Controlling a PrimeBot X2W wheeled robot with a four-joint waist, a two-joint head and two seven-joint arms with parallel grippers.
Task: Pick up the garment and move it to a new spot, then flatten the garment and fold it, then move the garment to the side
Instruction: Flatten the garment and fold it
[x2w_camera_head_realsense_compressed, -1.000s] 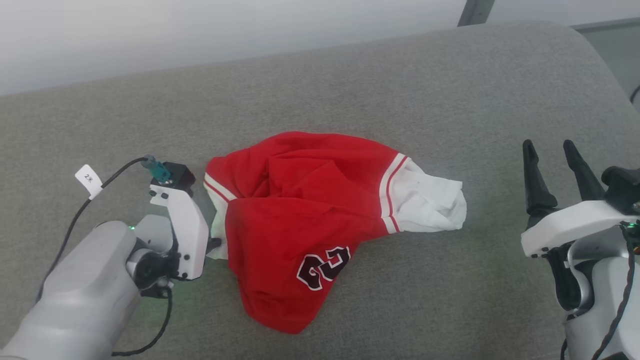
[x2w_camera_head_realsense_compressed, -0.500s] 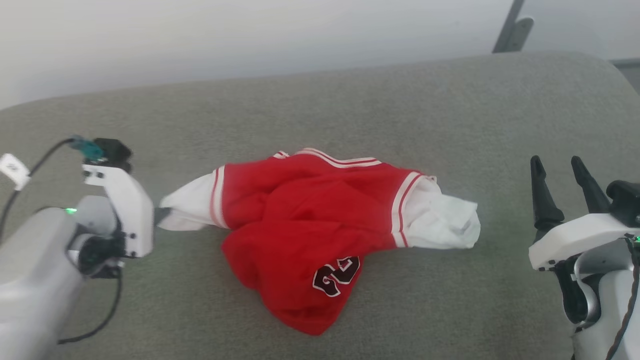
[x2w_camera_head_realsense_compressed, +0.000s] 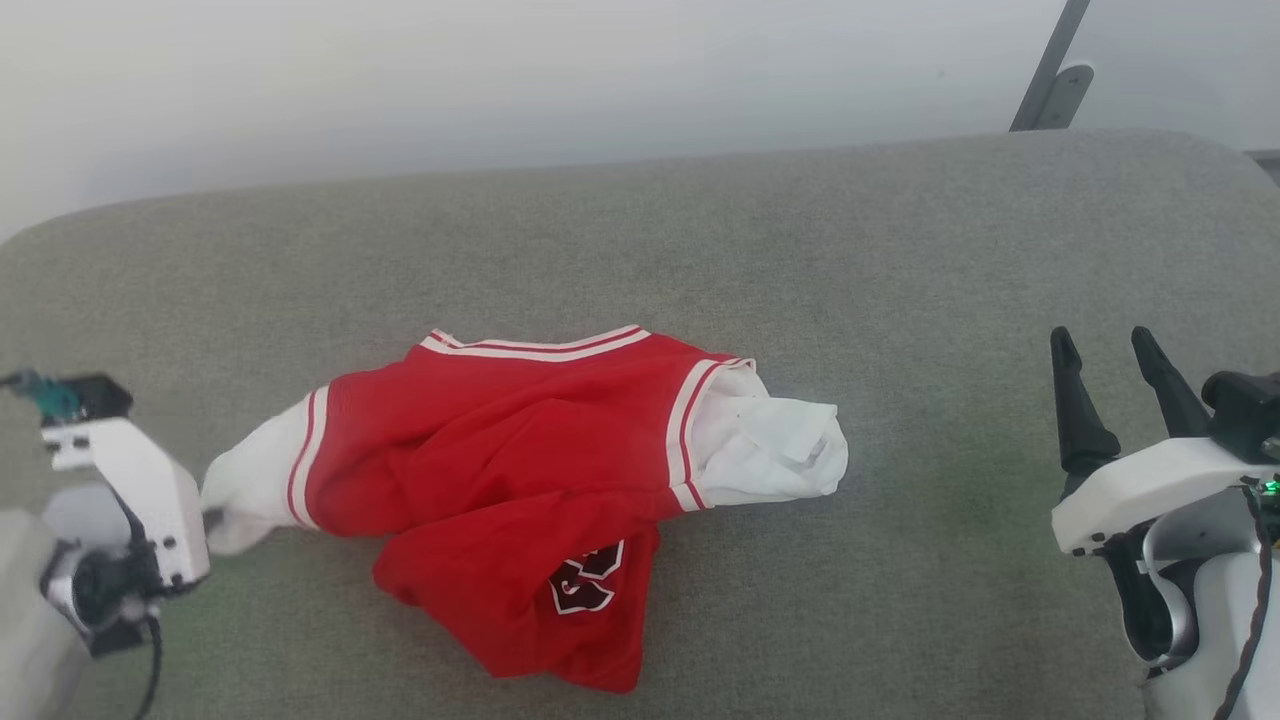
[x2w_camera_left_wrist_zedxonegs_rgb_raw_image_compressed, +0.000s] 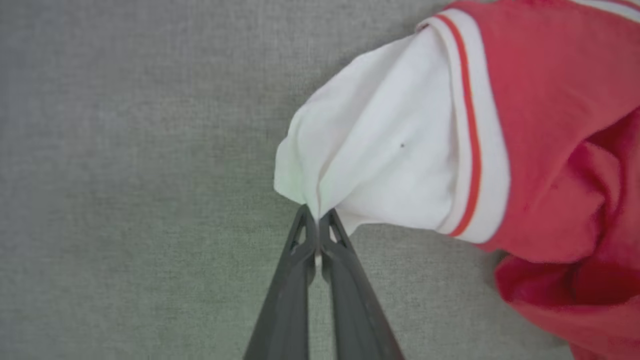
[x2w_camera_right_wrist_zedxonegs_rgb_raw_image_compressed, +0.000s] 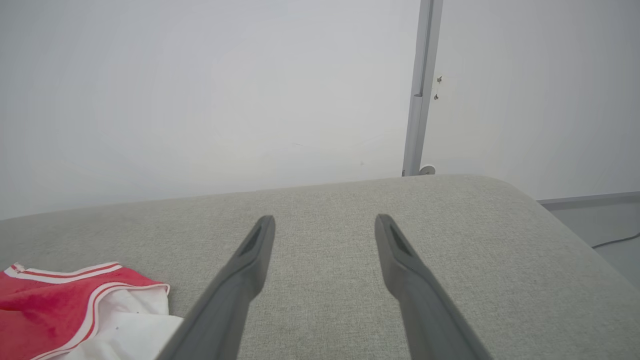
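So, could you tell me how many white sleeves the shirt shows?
2: one sleeve at the shirt's left end, pinched in the left gripper; the other bunched at its right end.

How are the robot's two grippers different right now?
The left gripper is shut, pinching the white sleeve of the garment; the right gripper is open and holds nothing. The left gripper touches the garment; the right gripper is well apart from it, above the grey cushion. Both have two long dark fingers.
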